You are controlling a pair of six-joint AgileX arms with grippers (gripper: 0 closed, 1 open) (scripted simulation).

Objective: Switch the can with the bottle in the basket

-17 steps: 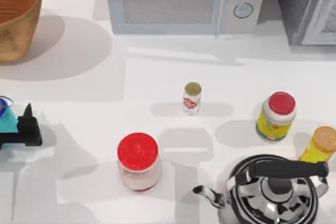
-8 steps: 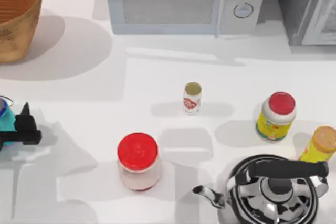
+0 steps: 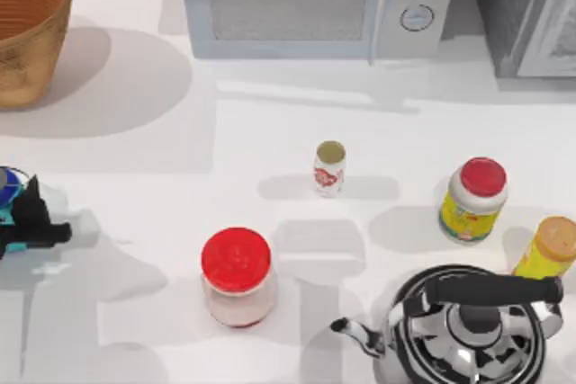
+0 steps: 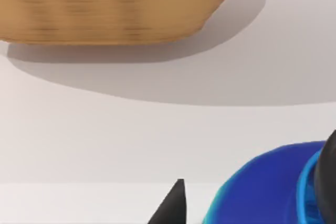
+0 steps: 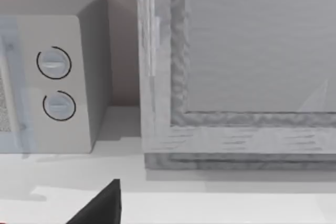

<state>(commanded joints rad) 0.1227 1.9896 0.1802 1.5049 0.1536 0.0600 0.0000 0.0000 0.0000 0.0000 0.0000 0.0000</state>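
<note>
Drifting farther left, the left gripper (image 3: 20,218) grips the bottle (image 3: 7,193) at frame's left edge, below the basket (image 3: 31,38), can (image 3: 329,168) mid-table.

Cyan bottle (image 3: 5,193) with blue top, golden-brown ribbed basket (image 3: 31,29), white can (image 3: 329,169) with red print, olive-gold top.

Left tool (image 3: 13,213) at table's left edge

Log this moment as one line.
left gripper: at table's left edge, around bottle | can: mid-table | basket: far left
</note>
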